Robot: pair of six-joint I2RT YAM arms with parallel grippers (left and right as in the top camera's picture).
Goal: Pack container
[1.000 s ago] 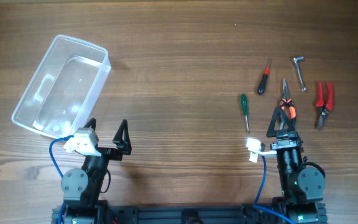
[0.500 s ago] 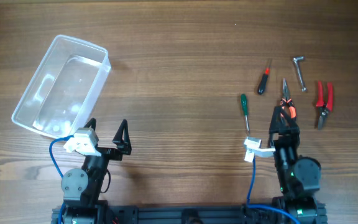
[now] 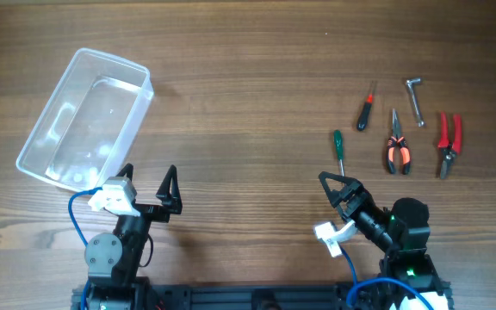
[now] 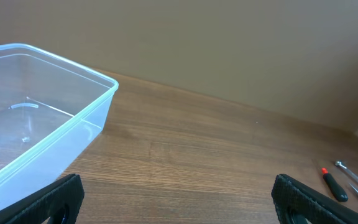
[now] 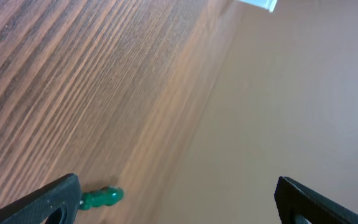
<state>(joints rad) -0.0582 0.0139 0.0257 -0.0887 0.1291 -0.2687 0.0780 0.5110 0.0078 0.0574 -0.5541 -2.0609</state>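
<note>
Left tool (image 3: pixel 149 172) spread | container (image 3: pixel 84 120) mouth-up | long axis near-left to far-right

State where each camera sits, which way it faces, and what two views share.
Overhead: above the table, looking straight down; left gripper and right gripper, both open.
Left wrist: on the left arm, facing across the table past the container; own fingertips below.
Right wrist: on the right arm, tilted along the table; own fingertips below.
Shared: right wrist and overhead show the green screwdriver.

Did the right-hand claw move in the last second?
Yes. The right gripper swung left, away from the orange-handled pliers, toward the green screwdriver.
</note>
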